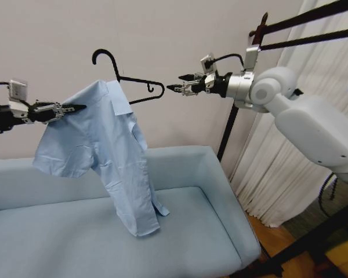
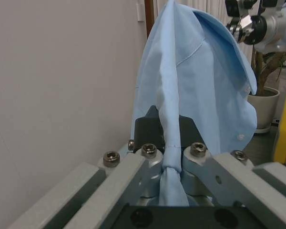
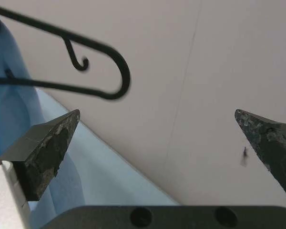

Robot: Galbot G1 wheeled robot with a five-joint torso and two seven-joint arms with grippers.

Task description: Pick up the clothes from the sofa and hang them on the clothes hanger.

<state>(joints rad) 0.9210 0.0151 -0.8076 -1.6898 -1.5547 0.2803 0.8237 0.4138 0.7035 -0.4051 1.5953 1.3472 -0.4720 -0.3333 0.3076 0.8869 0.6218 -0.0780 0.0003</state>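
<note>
Left gripper (image 1: 80, 108), left-centre, pinching shoulder of light blue shirt (image 1: 113, 150); shirt half-draped on black hanger (image 1: 140, 80), upper centre, above sofa (image 1: 209, 226). Right gripper (image 1: 175, 84) spread, just right of hanger's bare end

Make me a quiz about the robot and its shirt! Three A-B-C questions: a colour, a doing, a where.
1. What colour is the thin wire clothes hanger? A red; B black; C white.
2. What is the left pincer doing? A shut on the light blue cotton shirt; B open, empty; C holding the hanger.
3. Where is the right pincer? A on the shirt; B touching the left pincer; C beside the hanger's bare end.
Answers: 1 B, the wire is black; 2 A, cloth is pinched in its grip; 3 C, it is open next to that end, touching nothing.
</note>
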